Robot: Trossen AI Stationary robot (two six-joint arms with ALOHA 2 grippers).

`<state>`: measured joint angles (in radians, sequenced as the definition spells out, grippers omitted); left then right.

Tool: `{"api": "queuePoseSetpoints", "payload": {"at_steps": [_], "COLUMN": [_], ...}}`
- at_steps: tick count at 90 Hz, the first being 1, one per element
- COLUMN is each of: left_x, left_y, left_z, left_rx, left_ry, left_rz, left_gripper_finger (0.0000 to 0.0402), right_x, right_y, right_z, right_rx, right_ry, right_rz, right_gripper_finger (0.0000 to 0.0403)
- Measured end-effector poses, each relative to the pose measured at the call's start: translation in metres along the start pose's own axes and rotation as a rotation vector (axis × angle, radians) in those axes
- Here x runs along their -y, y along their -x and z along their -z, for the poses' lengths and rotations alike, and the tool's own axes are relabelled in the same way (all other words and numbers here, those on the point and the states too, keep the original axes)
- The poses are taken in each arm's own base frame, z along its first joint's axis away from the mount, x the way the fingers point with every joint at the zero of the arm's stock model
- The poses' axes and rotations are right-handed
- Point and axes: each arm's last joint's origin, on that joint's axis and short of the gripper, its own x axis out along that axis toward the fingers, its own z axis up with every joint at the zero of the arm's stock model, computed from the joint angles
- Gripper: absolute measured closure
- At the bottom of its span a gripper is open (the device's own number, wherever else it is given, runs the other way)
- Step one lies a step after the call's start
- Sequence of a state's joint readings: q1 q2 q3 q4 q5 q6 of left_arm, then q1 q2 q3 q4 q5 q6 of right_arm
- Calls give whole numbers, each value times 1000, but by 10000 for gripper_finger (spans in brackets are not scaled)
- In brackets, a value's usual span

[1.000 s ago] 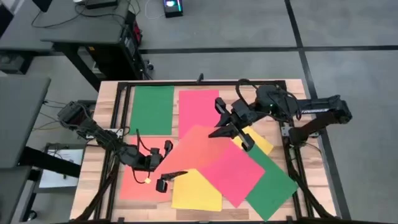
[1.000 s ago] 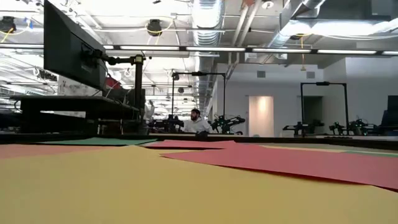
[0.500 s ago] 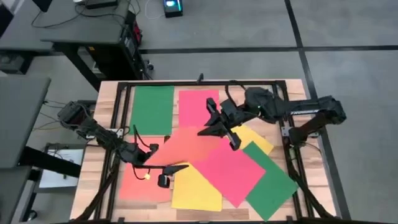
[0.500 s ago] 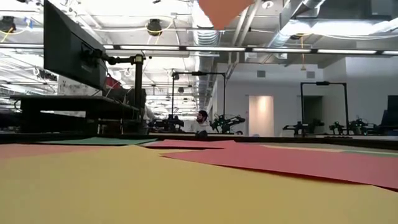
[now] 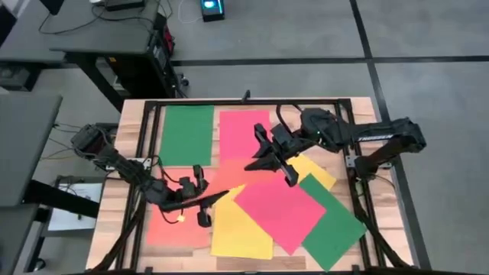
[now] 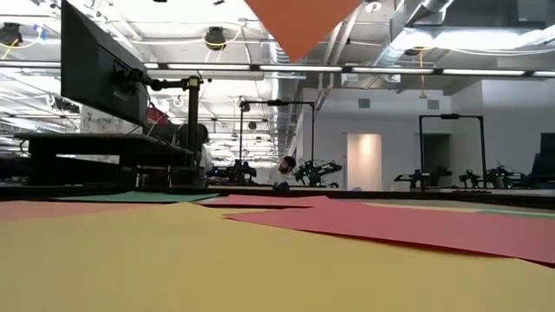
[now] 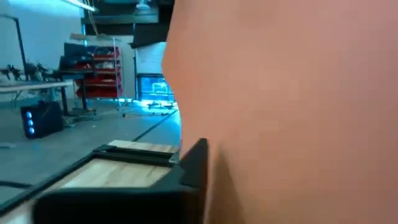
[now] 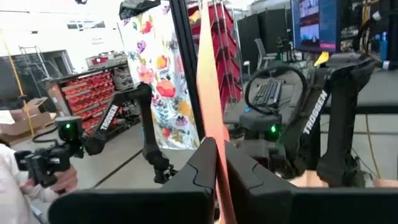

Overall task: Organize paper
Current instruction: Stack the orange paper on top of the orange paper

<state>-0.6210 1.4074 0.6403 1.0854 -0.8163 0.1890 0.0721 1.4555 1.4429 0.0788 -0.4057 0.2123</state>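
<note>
Orange sheet (image 5: 229,174) lifted | both grippers, left gripper (image 5: 205,200), right gripper (image 5: 263,165), clamp it | underside hidden

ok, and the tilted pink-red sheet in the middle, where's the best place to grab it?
Probably its right-hand corner, coming in from the right arm's side. The pink-red sheet lies flat on top of the yellow sheet and the green sheet, so that corner is uncovered. Its left corner is crowded by the lifted orange sheet.

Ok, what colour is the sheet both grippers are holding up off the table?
Orange. The lifted sheet shows best in the high view, pinched by the left gripper and the right gripper.
</note>
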Motion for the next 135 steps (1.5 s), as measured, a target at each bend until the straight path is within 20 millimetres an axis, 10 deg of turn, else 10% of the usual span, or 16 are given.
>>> {"api": "queuePoseSetpoints", "payload": {"at_steps": [82,135], "left_x": [15,23], "left_y": [72,115], "left_z": [-52,-63], "left_rx": [-71,-178], "left_ry": [86,218], "left_rz": [-202,-243], "left_gripper_finger": [401,401], "right_x": [6,70], "right_y": [-8,-100], "right_z": [42,166], "right_rx": [-300,-338], "right_ry": [-151,-429], "right_rz": [111,117], "right_gripper_finger": [403,403]}}
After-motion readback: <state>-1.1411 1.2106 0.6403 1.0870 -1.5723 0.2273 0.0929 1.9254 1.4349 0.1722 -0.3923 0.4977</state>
